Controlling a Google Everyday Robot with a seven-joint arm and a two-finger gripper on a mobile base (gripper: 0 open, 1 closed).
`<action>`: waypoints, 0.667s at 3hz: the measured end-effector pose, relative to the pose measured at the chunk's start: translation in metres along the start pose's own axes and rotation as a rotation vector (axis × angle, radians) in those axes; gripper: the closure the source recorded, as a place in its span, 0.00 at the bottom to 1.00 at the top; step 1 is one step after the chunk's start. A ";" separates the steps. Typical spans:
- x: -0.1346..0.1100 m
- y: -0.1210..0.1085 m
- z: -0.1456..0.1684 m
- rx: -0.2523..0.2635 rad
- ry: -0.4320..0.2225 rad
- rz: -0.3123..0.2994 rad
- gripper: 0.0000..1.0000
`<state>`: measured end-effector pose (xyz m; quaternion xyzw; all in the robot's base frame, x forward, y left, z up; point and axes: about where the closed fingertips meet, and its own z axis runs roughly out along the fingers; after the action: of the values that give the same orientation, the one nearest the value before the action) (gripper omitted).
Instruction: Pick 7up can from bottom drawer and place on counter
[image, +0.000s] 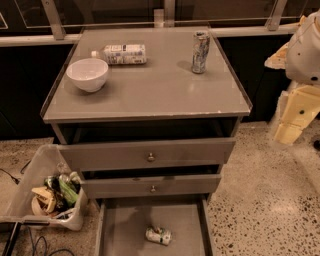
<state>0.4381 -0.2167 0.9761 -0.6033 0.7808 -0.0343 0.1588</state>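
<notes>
Hanging folded right of counter (160, 87), arm (306, 47), gripper (293, 125) possibly lowest part, grasp unclear.

Two cans: one 7up can (158, 235) in the bottom drawer (125, 225), one taller slim can (200, 52) on the counter (150, 90). One white bowl (87, 74), one plastic bottle (120, 54), three drawers (150, 155), one bin (37, 170). One gripper (290, 127), at the right edge beside the counter

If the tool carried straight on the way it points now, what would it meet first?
Probably the speckled floor: the tool hangs beside the counter, pointing down. Depth is unclear.
</notes>
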 end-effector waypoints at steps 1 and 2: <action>0.000 0.000 0.000 0.000 0.000 0.000 0.00; 0.009 0.015 0.038 -0.022 -0.067 0.034 0.00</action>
<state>0.4329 -0.2155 0.9345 -0.5926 0.7854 -0.0026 0.1786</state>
